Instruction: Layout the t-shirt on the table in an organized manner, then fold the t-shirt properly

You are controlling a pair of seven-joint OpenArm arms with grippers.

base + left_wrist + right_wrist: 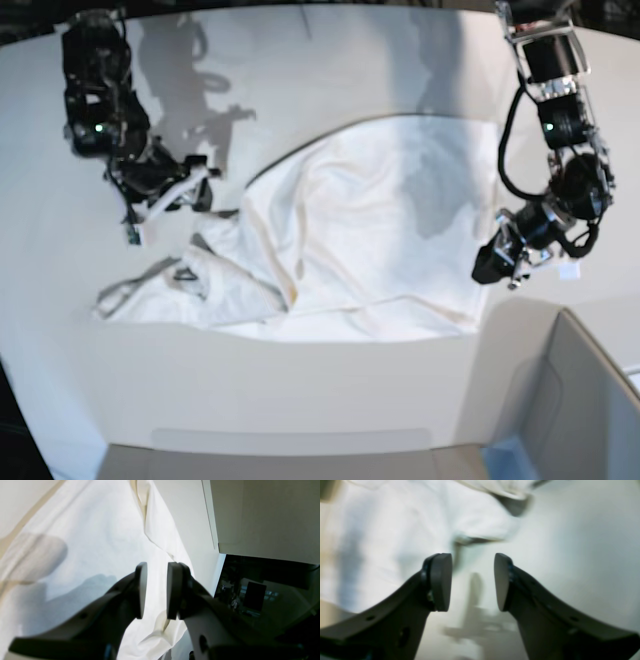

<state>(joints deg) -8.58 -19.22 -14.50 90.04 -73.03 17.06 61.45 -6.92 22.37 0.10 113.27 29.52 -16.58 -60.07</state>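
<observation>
While right claw (472,581) gapes, left claw (157,591) seemingly empty over t-shirt (340,240).

This looks like a robotics lab or test cell rather than a home; two black jointed arms with exposed cables and small green indicator lights stand at the upper left (110,120) and right (555,150) of the base view, mounted over a broad plain white surface (330,60) with a curved edge; a dim room with dark equipment (255,596) shows at the right of the left wrist view.
</observation>
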